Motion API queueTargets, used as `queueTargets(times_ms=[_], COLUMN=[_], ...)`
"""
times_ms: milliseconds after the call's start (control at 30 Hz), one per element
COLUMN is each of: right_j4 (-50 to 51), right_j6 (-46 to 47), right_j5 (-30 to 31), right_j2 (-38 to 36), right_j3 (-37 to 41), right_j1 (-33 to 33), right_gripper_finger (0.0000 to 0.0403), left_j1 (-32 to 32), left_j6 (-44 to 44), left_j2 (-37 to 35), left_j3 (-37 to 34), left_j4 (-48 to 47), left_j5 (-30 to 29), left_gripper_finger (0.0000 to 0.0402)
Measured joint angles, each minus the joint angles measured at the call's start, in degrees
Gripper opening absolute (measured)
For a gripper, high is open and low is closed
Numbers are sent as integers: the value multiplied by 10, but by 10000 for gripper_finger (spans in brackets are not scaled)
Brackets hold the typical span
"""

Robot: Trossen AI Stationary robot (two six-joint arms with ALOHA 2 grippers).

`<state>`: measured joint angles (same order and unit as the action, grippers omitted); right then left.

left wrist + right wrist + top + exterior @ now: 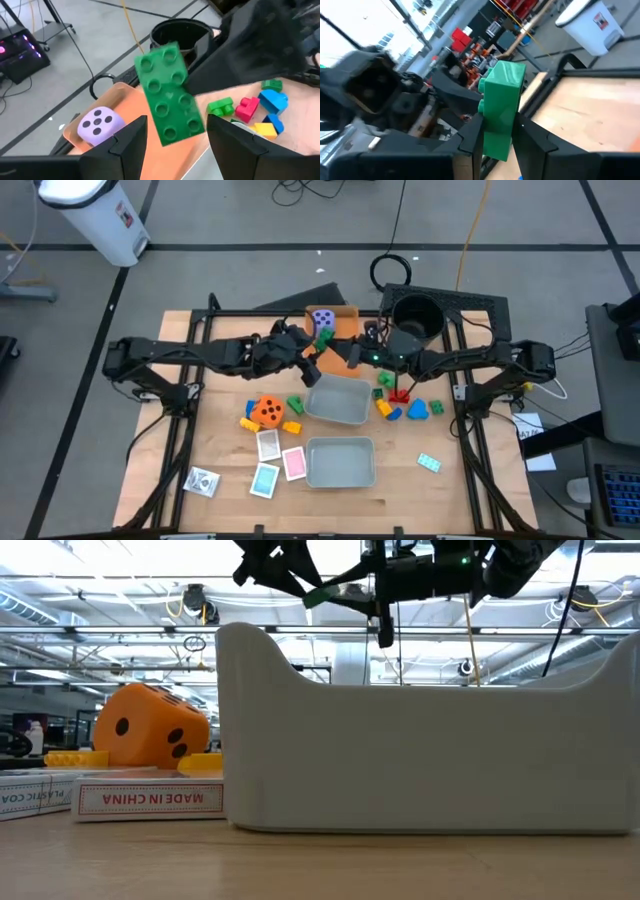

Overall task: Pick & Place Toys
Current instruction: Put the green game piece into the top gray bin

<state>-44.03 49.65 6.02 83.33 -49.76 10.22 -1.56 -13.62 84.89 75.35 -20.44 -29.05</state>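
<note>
Green plastic brick [170,95] with two rows of studs: lifted off the light wooden table [200,380], hanging in the air at the far middle of it, near the flat orange tray [125,94]. Clamped by the right gripper [497,135], narrow jaws pressed on both flat sides of the brick, studs turned sideways to one finger. Reached toward from the opposite side by the left gripper [175,135], with one dark finger on each side of the lower end of the brick and very close to its edges; cannot tell whether these jaws really press on it or only stand around it. Seen tilted against the left fingers, not parallel with them. Both arms stretched almost level from their own sides toward the centre, wrists meeting nose to nose above the far edge of the upper grey rectangular tray [338,402]. Lying in the orange tray just beside the meeting point: pale purple dotted die [97,122]. Scattered on the table under the right arm: small red, blue, yellow and green bricks [260,112]. Resting nearer the left side: orange dotted die [267,411], with white, pink and teal cards [280,460] in front of it.
</note>
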Motion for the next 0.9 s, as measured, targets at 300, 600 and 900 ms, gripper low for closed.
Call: queueTargets(times_ms=[300,600,900], right_j4=[-31,-30,-28], right_j6=[-24,-24,-25], right_j5=[0,-3,-16], right_j2=[0,0,0], right_j3=[0,0,0], right_j1=[-2,-6,-6], right_gripper_finger=[82,82,82], left_j1=[-12,-17,-17], left_j6=[-11,-17,-15], left_j2=[4,4,4], left_j3=[0,0,0], left_j4=[0,28,30], left_j5=[8,10,20], left_gripper_finger=[212,212,211])
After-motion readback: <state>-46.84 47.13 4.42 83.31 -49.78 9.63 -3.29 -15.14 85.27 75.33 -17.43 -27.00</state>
